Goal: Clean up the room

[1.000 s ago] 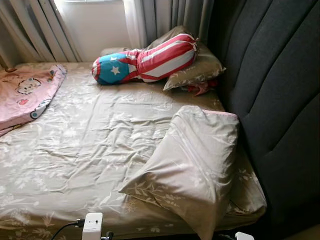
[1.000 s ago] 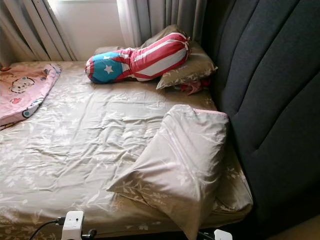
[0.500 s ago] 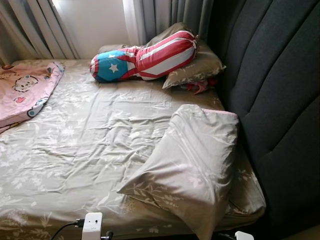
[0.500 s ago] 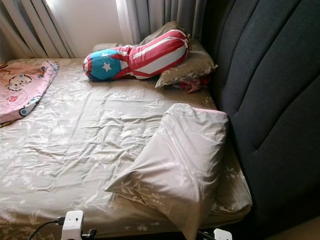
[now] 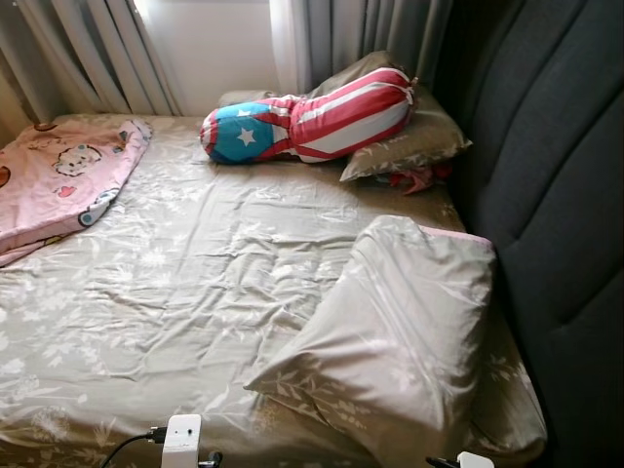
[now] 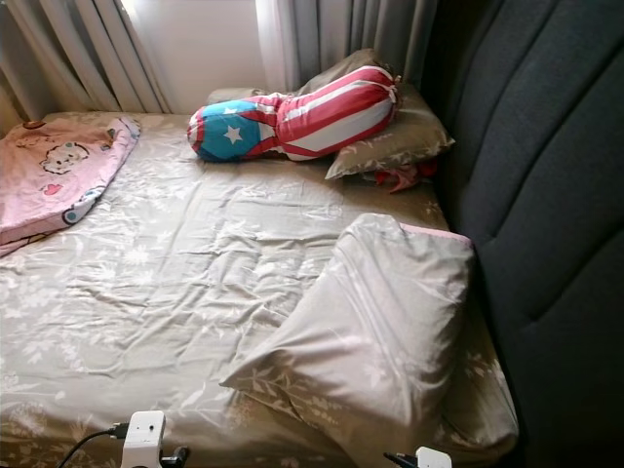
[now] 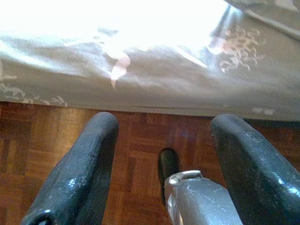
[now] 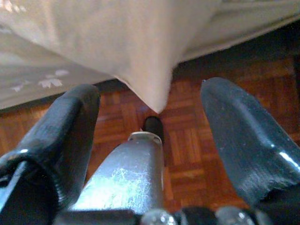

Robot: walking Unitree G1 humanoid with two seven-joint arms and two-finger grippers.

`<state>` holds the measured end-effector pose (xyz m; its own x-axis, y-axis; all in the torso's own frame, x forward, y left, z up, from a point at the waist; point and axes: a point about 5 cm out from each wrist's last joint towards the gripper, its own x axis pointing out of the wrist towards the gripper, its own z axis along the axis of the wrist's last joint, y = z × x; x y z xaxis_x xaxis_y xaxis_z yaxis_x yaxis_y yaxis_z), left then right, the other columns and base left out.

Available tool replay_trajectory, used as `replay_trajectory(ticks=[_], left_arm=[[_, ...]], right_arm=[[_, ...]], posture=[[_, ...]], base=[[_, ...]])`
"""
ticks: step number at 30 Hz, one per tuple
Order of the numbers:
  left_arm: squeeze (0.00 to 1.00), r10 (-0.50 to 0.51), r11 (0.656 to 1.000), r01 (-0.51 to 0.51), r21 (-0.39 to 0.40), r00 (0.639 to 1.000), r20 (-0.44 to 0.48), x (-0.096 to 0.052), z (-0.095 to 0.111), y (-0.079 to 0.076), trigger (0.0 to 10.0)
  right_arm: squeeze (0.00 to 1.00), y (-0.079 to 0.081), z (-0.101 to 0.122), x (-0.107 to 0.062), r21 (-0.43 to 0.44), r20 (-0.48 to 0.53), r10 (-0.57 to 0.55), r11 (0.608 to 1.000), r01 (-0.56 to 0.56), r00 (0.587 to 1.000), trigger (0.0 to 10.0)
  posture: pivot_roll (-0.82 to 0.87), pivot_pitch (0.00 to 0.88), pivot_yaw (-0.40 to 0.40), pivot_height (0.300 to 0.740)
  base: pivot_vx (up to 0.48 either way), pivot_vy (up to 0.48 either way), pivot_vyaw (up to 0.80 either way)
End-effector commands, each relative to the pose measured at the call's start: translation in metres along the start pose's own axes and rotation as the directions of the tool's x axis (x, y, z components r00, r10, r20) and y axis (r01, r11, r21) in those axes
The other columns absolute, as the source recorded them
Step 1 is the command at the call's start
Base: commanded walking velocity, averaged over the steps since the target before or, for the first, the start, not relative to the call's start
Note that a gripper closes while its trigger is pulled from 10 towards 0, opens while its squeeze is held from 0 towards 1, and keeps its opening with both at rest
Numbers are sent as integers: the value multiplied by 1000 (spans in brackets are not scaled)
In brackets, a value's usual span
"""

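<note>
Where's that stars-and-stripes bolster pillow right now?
In the head camera views, the stars-and-stripes bolster lies at the far end of the bed, right of centre, leaning on a beige pillow by the dark headboard, below the curtains.

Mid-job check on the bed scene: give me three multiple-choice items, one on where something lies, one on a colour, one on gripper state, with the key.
1. Where does the striped bolster lie?
A. At the far end of the bed, leaning on a beige pillow
B. On the floor
C. On the pink blanket

2. What colour is the blanket on the robot's left side of the bed?
A. Green
B. Pink
C. Black

3. How is the left gripper?
A. Shut on the sheet
B. Shut on a pillow
C. Open, holding nothing, over the wooden floor

Key: 1 A, the bolster rests against the pillow by the curtains. 2 B, it is pink with cartoon prints. 3 C, the left wrist view has its fingers spread apart with floor between them.
</note>
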<state>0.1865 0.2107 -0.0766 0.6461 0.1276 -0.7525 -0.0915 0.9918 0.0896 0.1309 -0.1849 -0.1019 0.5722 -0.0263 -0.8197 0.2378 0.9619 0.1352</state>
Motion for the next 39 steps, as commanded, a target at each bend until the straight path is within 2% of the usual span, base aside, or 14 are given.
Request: replay_trajectory(ticks=[1,13,16,26,27,31,35,39], left_arm=[[0,-4,1000,5,11,1000,-28,-1,-6,1,10000],[0,-1,1000,2,22,1000,-26,-2,-7,2,10000],[0,-3,999,3,34,1000,-1,-1,-3,4,10000],[0,-1,1000,-2,18,988,155,2,30,12,10000],[0,8,1000,-8,0,981,195,2,37,16,10000],[0,15,1000,-12,-12,952,305,1,59,22,10000],[0,-3,1000,9,-11,898,440,-2,85,21,10000],[0,-19,1000,21,1,876,482,-3,93,18,10000]], right_arm=[[0,-1,-2,-1,6,3,-4,1000,4,1000,10000],[0,0,-2,-1,14,17,5,1000,-5,1000,10000],[0,0,-1,-2,19,35,3,1000,-4,999,10000],[0,0,3,-5,74,154,-19,997,8,988,10000],[0,0,4,-6,103,191,-35,995,15,981,10000],[0,19,102,10,76,405,-2,997,-32,914,10000],[0,23,117,8,79,472,14,995,-58,882,10000],[0,25,118,8,71,476,23,995,-64,879,10000]], posture=[[-10,0,-13,740],[-7,0,-10,740],[-7,0,-6,740],[11,0,-6,740],[7,0,-2,740],[1,0,4,740],[5,0,3,740],[2,0,5,740]], base=[[337,0,0],[82,0,0],[0,0,0],[0,0,0],[0,0,0],[0,0,0],[0,0,0],[0,0,0]])
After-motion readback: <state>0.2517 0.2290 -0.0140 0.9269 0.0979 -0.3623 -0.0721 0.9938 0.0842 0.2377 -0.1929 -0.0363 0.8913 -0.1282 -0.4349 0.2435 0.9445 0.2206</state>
